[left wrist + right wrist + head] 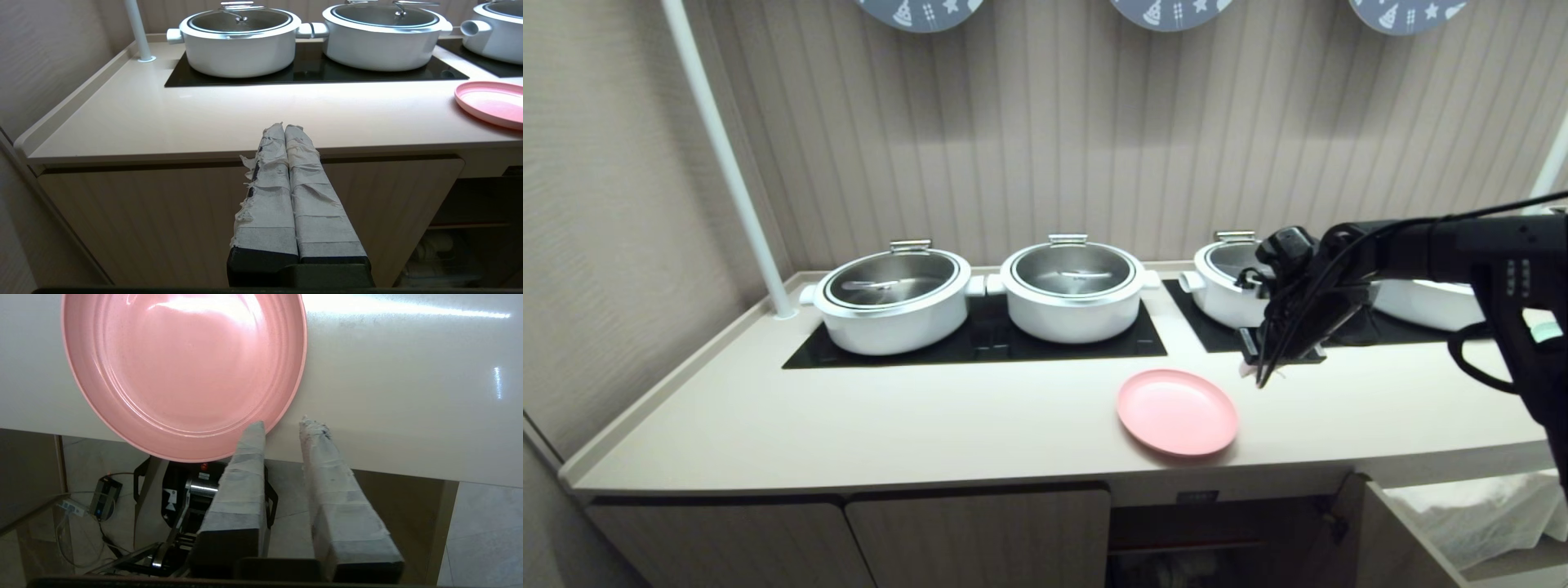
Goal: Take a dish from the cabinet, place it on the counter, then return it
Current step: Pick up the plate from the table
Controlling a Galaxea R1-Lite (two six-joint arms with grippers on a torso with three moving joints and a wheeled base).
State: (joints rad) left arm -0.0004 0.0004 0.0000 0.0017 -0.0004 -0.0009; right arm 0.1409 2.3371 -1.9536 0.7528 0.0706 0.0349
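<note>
Dish flat on counter, right gripper above.

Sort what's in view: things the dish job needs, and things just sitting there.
Job: pink plate on the counter; open cabinet below; right gripper raised beside the plate.
Bystanders: white pots on black hob panels; white pole; left gripper parked.

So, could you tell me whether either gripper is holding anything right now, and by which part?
Nothing is held. The right gripper is open above the pink plate; the left gripper is shut, empty.
</note>
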